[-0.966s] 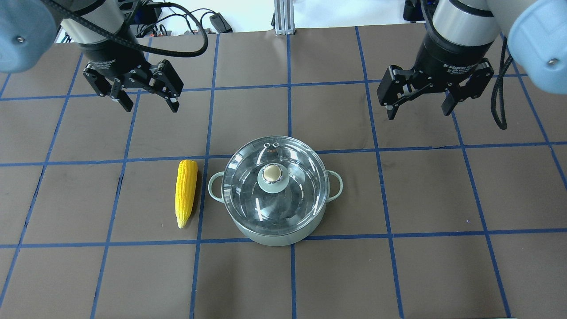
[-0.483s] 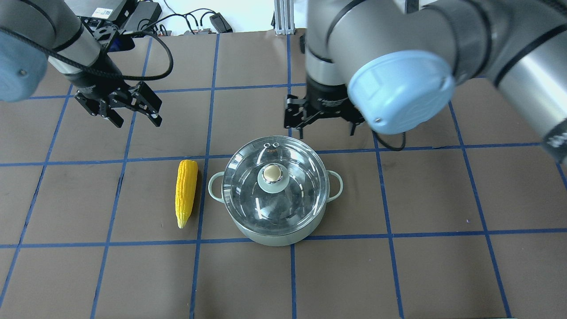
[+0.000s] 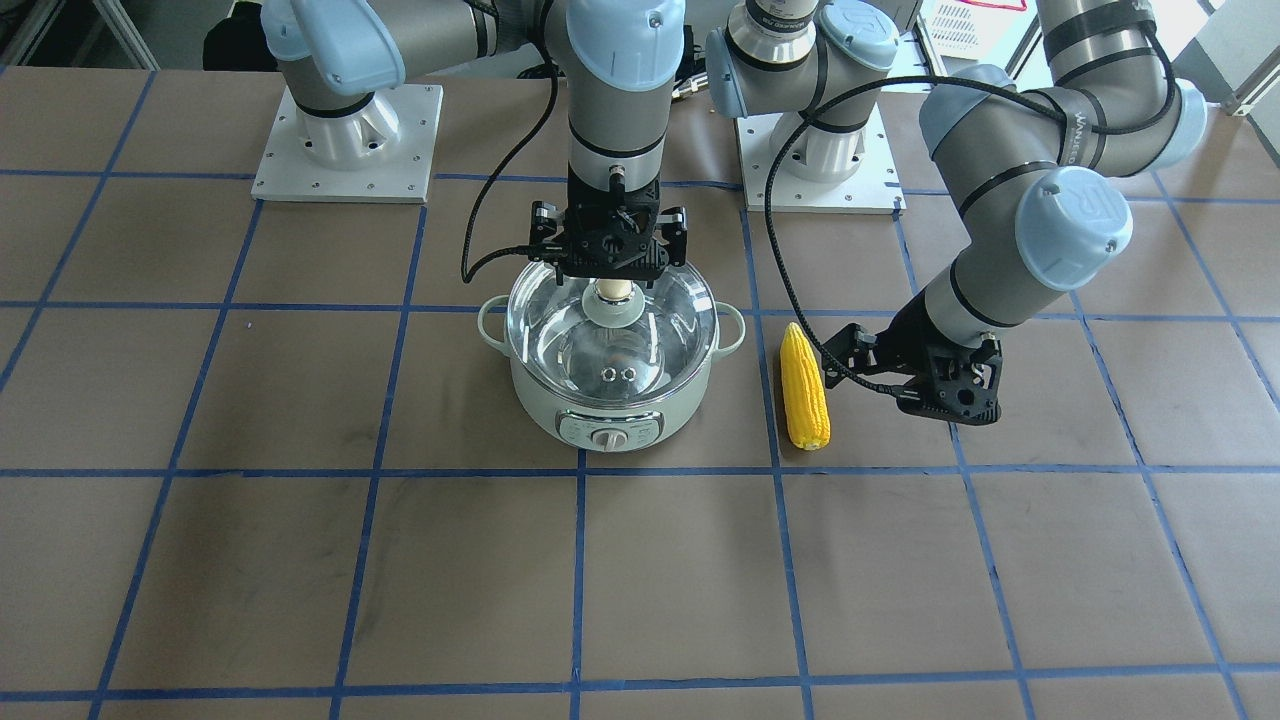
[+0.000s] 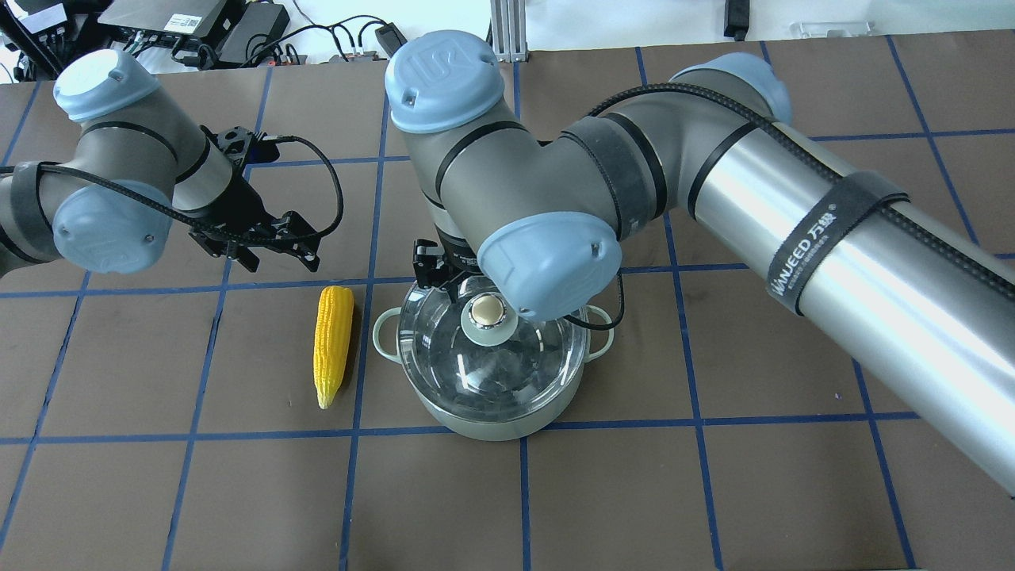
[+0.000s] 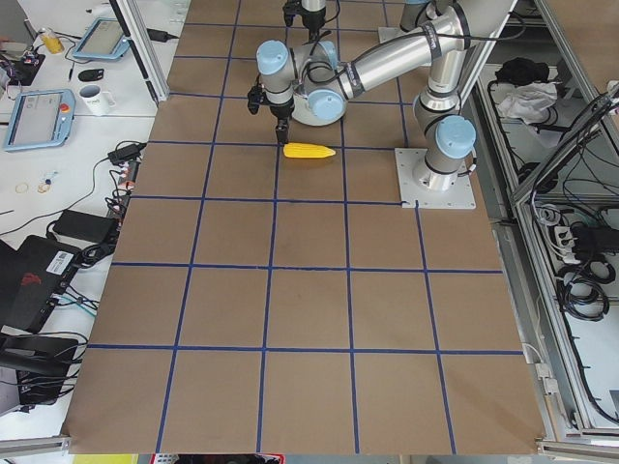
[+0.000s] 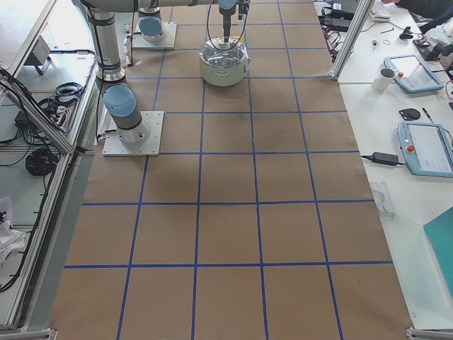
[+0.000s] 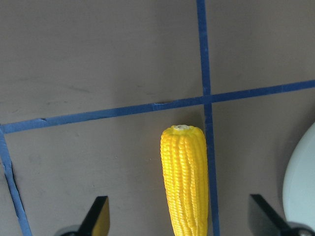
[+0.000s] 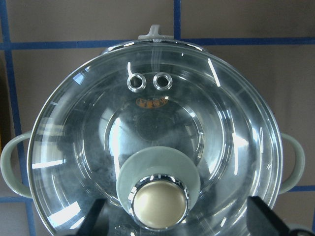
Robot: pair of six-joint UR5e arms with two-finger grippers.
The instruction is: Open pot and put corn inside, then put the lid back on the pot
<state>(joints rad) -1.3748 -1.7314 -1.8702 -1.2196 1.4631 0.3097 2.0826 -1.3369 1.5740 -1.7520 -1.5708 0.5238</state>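
Observation:
The pale green pot (image 3: 610, 405) (image 4: 496, 416) stands mid-table with the clear glass lid (image 3: 655, 335) (image 4: 492, 373) (image 8: 157, 128) on it. My right gripper (image 3: 610, 272) (image 8: 179, 219) is open and hangs just above the lid. Its fingers stand either side of the beige-gold knob (image 3: 611, 291) (image 4: 487, 310) (image 8: 161, 201). In the overhead view my own arm hides most of it. The yellow corn (image 3: 805, 388) (image 4: 331, 342) (image 7: 184, 182) lies beside the pot on my left. My left gripper (image 3: 865, 370) (image 4: 279, 258) (image 7: 179, 219) is open, tilted, above the corn's blunt end.
The brown table top carries a blue tape grid (image 4: 357, 277). The pot's side handles (image 4: 386, 335) (image 4: 603, 329) stick out left and right, and its dial (image 3: 608, 437) faces away from me. The arms' base plates (image 3: 345, 145) sit behind the pot. Cables (image 4: 238, 32) lie at the far edge.
My right arm has swung in and down from the right of the pot, so its gripper sits over the lid knob. My left gripper has dropped towards the corn's blunt end. Pot, lid and corn are unmoved.

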